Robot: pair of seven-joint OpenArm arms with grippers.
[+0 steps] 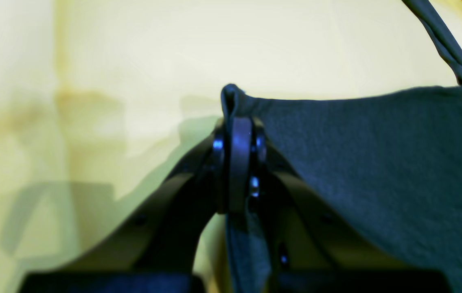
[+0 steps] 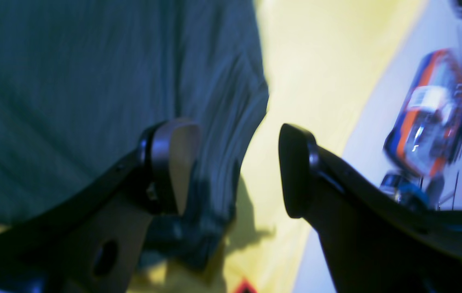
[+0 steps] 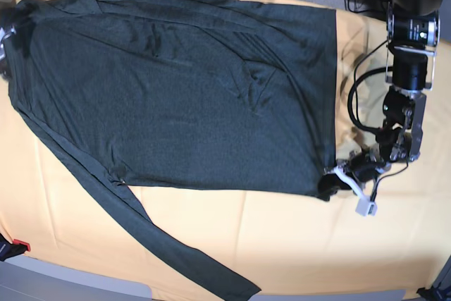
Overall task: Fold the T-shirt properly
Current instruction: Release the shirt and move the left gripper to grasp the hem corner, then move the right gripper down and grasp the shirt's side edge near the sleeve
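1. Jaws of the left gripper [image 1: 237, 134] are pinched on a corner of the T-shirt [image 3: 176, 89]; lift gently, checking the fold stays caught.
2. Right gripper [image 2: 239, 162] gapes empty at the opposite edge.
3. Shirt lies flat on the yellow cloth [image 3: 296, 237]; carry the corner across evenly.

Dark T-shirt [image 3: 176, 89] spread flat (one sleeve trailing).

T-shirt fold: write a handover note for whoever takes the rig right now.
Left pincer: shut on the T-shirt, at its hem corner near the front edge.
Right pincer: open, one finger over the shirt's edge, nothing gripped.
T-shirt: spread flat on the yellow-orange cloth, one long sleeve trailing toward the front edge.
Done: corner grasped only.
Left: every fold; the right side probably still needs its own grip.
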